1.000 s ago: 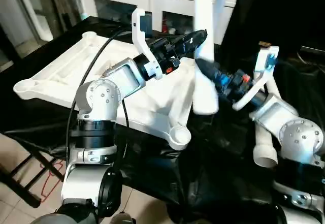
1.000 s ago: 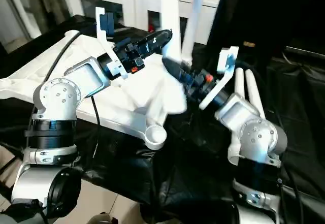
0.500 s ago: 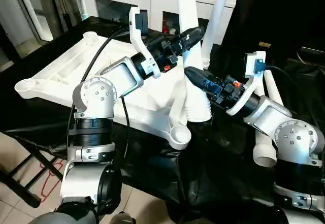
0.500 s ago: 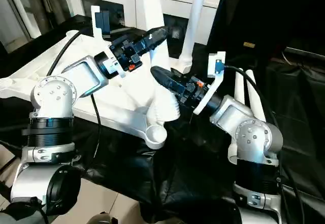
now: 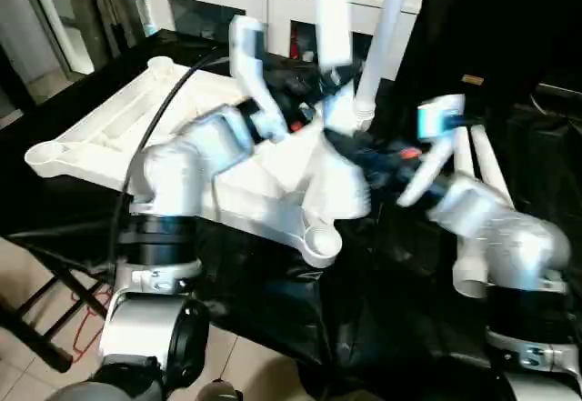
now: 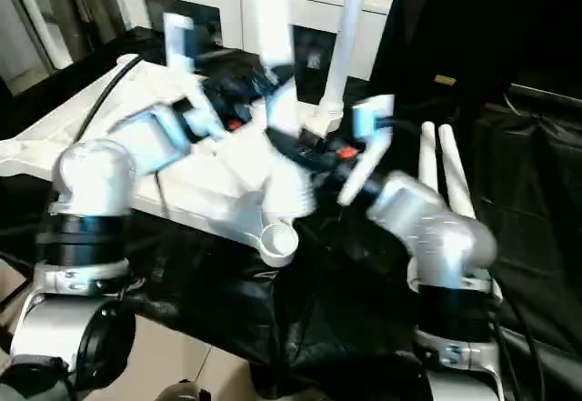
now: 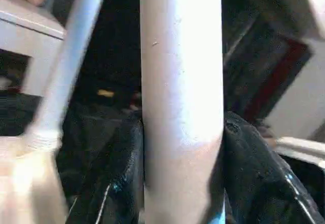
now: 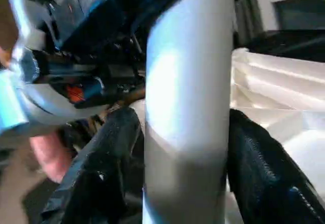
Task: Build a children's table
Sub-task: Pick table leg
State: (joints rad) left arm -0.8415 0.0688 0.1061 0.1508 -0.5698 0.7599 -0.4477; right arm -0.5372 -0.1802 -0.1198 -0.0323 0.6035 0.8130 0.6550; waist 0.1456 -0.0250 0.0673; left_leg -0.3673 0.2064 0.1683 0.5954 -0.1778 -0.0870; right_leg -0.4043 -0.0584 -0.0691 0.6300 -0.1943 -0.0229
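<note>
Head views: held leg (image 5: 329,19) now blurred, shifted leftward.

An upturned white tabletop (image 5: 127,133) lies on a black-draped surface. Its far left stretch of ribbed underside is bare and reachable from above. Near its right end, both grippers crowd around one upright white leg (image 5: 329,19), blocking approach there. Just right of that leg, a second leg (image 5: 382,42) stands in the tabletop, narrowing the gap between them. Further right of the tabletop, two loose legs (image 6: 446,169) lie on the black cloth. Behind the tabletop stands a white cabinet (image 5: 245,5).
</note>
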